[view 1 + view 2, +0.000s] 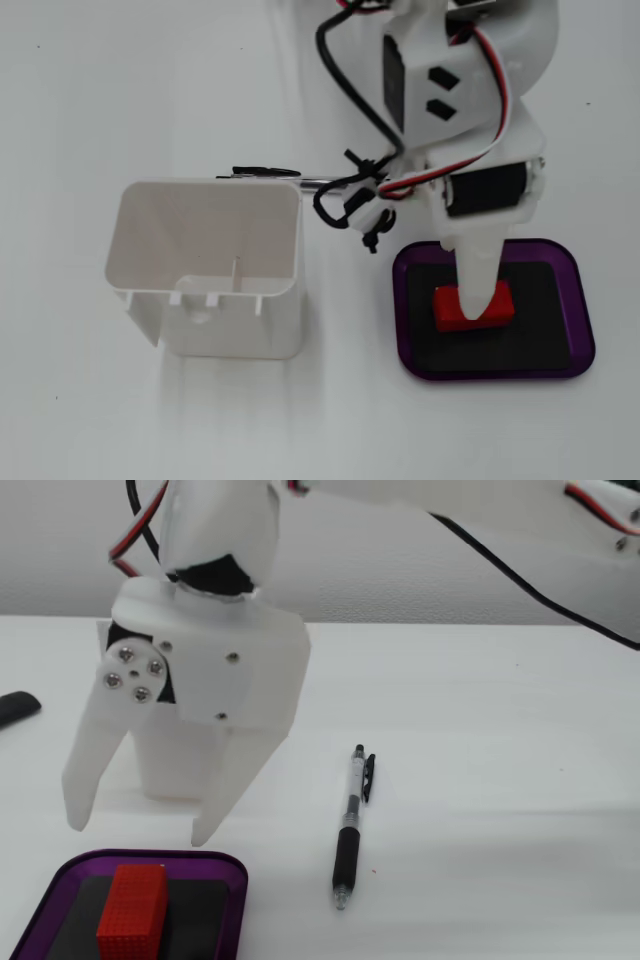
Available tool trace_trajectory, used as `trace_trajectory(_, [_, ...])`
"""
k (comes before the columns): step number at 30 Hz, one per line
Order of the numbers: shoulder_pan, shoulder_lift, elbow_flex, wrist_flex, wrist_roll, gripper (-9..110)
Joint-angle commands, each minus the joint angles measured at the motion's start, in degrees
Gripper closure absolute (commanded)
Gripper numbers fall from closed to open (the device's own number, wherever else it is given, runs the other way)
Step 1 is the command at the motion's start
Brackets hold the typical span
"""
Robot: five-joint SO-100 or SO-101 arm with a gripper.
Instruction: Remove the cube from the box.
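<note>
Cube (132,916): in box (232,872), directly below gripper (135,828), long axis across box in fixed view; gripper spread wide, empty.

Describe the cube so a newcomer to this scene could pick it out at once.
Find the white bin in a fixed view; to its right lies a purple tray with a black floor. The cube sits there under the open gripper, the only red block.
</note>
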Motion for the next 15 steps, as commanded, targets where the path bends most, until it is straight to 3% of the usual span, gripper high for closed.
trace_trajectory(1, [0.18, -0.44, -3.43, -0.18, -0.18, 80])
trace_trajectory(15, [-0.35, -1.32, -2.46, -4.66, -0.18, 80])
